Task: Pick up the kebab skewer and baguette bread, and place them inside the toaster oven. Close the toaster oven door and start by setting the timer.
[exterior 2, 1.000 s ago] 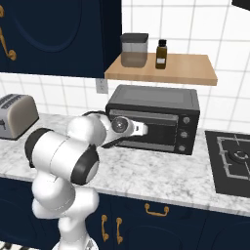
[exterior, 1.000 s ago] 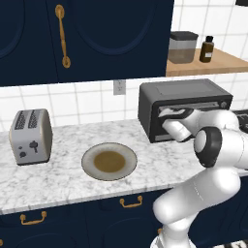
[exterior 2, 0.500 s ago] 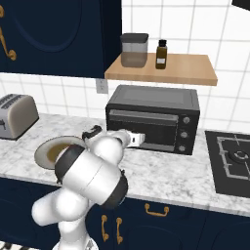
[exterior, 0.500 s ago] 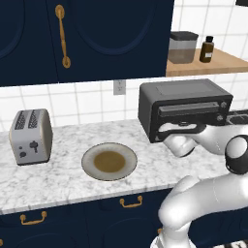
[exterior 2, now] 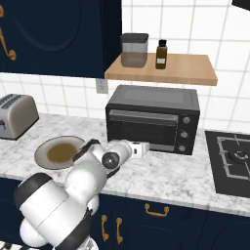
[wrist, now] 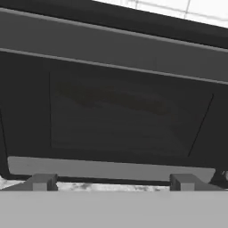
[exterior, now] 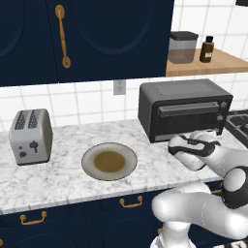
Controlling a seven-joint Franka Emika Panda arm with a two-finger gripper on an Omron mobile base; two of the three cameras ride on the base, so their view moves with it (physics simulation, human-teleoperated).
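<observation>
Room: a kitchen with dark blue cupboards, white tiles and a marble bench (exterior: 58, 177).
Left base view, things: the toaster oven (exterior: 183, 109) stands at the back right of the bench, its door (exterior: 186, 120) shut. A plate (exterior: 109, 161) with a brown centre lies mid-bench, bare of food, and a silver toaster (exterior: 30, 135) stands far left. A jar (exterior: 182, 47) and a bottle (exterior: 207, 49) sit on the wooden shelf (exterior: 227, 63) above.
Left base view, arm: the arm comes up from the lower right and bends low, the hand lying level just in front of the oven's lower edge.
Right base view, arm: the gripper (exterior 2: 145, 148) points at the bottom of the oven (exterior 2: 154, 118) front, just beside it, not clearly touching.
Hand view: the dark glass door (wrist: 120, 111) is close ahead; a dim long shape behind the glass may be the food, I cannot tell. Skewer and bread lie nowhere on the bench.
Jaws: spread wide, nothing between them.
Risk: the hand sits low and left, well apart from the knobs (exterior 2: 186, 134); a straight reach across could scrape the door or nudge the oven, or turn the wrong knob.
</observation>
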